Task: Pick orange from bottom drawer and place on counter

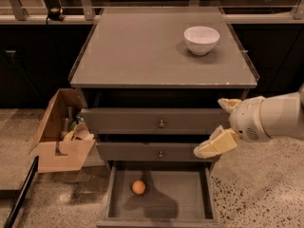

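We see the cabinet from above and in front, and its widest surface is the counter [142, 56], a flat grey-brown top with a thin clear rim along its edges. Below it sit the two upper drawers, the top drawer [118, 120] and the middle drawer [126, 151], both closed. Beneath them the bottom drawer [187, 194] is pulled out toward us, so its flat floor and low walls are exposed. From the right edge of the view the pale arm [280, 115] reaches in over the speckled floor [266, 184]. At the left, beside the cabinet and level with the upper drawers, there is a cardboard box [54, 158] with its flaps up and some clutter inside (we cannot make out what the items are). The gripper [222, 125] hangs in front of the right ends of the two upper drawers, above the right side of the open drawer. Its two fingers [216, 145] are spread wide, one up and one down, with nothing between them. A white bowl [201, 39] stands upright on the right rear part of the counter. The orange [138, 187] rests on the floor of the bottom drawer, left of centre, well apart from the gripper. Smallest of all are the round knobs [161, 124] at the centre of each upper drawer front.
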`<state>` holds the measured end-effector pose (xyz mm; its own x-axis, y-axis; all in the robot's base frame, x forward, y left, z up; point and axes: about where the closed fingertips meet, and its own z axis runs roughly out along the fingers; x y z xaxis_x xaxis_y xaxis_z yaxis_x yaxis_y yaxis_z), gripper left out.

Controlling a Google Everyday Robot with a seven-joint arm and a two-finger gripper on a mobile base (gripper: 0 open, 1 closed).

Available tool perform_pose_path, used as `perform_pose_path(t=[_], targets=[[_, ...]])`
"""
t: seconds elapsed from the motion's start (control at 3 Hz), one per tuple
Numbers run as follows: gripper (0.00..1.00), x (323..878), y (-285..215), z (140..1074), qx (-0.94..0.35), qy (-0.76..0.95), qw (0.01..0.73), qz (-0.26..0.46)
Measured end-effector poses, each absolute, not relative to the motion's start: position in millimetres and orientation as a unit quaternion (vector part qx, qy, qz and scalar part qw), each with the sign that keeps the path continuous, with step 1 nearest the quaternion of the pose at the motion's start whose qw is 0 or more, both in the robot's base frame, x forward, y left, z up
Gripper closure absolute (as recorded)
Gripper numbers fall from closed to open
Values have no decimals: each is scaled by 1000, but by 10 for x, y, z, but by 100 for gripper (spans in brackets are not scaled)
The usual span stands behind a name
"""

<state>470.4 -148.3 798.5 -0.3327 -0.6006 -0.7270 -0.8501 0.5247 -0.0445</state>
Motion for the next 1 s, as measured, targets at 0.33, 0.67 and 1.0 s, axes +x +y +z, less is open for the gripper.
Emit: perform_pose_path(t=[0.33, 0.67, 1.0], targets=[[0, 4795, -1441, 7744, -452, 771, 401, 199], [0, 4904, -1349, 7428, -504, 705, 435, 245], [0, 4917, -1288, 7236, -538, 665, 441, 272]])
